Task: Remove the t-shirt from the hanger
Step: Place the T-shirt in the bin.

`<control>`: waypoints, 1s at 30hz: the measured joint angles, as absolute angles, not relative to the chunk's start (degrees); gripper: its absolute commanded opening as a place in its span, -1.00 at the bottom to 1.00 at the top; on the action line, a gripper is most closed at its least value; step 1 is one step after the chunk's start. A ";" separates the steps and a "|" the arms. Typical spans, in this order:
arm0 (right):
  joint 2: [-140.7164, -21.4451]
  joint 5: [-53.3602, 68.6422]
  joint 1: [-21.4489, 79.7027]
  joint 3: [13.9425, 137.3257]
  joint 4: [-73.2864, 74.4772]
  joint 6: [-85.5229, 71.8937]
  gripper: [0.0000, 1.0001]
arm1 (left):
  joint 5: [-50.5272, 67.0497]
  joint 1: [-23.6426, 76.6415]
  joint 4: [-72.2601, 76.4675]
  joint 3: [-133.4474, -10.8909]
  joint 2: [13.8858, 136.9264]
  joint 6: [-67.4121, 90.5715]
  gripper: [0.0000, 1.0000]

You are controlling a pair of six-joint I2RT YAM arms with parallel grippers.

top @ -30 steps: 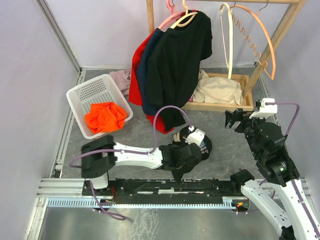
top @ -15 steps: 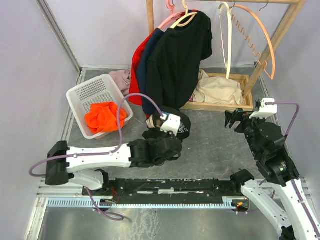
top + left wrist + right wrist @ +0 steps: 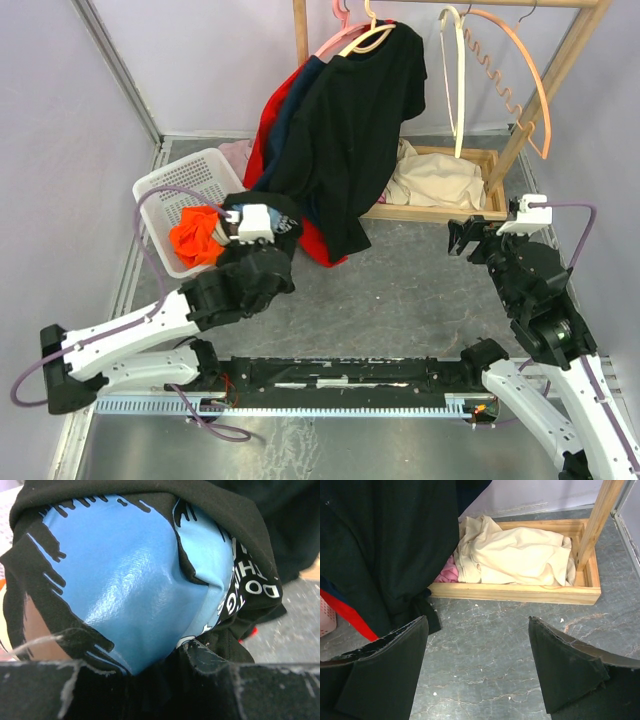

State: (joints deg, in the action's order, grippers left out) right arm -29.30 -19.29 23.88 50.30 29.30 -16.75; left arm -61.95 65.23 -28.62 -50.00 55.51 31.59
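A black t-shirt with a blue print (image 3: 135,580) is bunched up and fills the left wrist view. My left gripper (image 3: 145,661) is shut on its fabric at the bottom of that view. From above, this bundle (image 3: 287,211) hangs at the right rim of the white basket (image 3: 178,178), off any hanger. Other black, navy and red shirts (image 3: 350,130) still hang on a cream hanger (image 3: 372,36) and a pink hanger (image 3: 338,38). Over the bare grey floor to the right, my right gripper (image 3: 477,630) stands open and empty, also seen from above as the right gripper (image 3: 463,238).
An orange garment (image 3: 205,235) lies in the basket. The wooden rack's base tray (image 3: 520,593) holds cream cloth (image 3: 520,555) and something pink. Two empty hangers (image 3: 520,70) dangle on the rail at the right. A rack post (image 3: 597,520) rises beside the tray.
My left arm has swung left and away from me, carrying the black t-shirt from the middle of the floor to the basket's rim. The right arm has not moved.
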 measured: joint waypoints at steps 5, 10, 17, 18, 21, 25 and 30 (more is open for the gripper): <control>-29.74 -18.90 23.88 50.22 29.12 -16.80 0.76 | -61.60 56.36 -25.08 -47.94 52.12 27.49 -0.95; -29.95 -18.41 23.88 50.11 29.12 -16.88 0.76 | -56.90 45.91 -20.32 -47.94 52.23 22.50 -0.95; -30.44 -17.82 23.88 49.87 28.84 -17.17 0.76 | -48.90 29.95 -14.37 -52.49 57.14 17.15 -0.95; -30.57 -17.69 23.88 49.78 28.62 -17.26 0.76 | -47.27 27.40 -13.39 -53.17 58.22 17.10 -0.95; -31.18 -16.91 23.88 49.58 27.83 -17.58 0.76 | -42.83 20.27 -10.28 -54.06 61.36 17.12 -0.95; -31.94 -16.27 23.88 49.56 27.38 -17.82 0.76 | -36.71 10.92 -6.74 -54.13 66.98 18.02 0.19; -32.71 -15.42 23.88 49.30 26.94 -18.00 0.75 | -32.49 5.74 -5.30 -54.04 73.25 20.36 0.99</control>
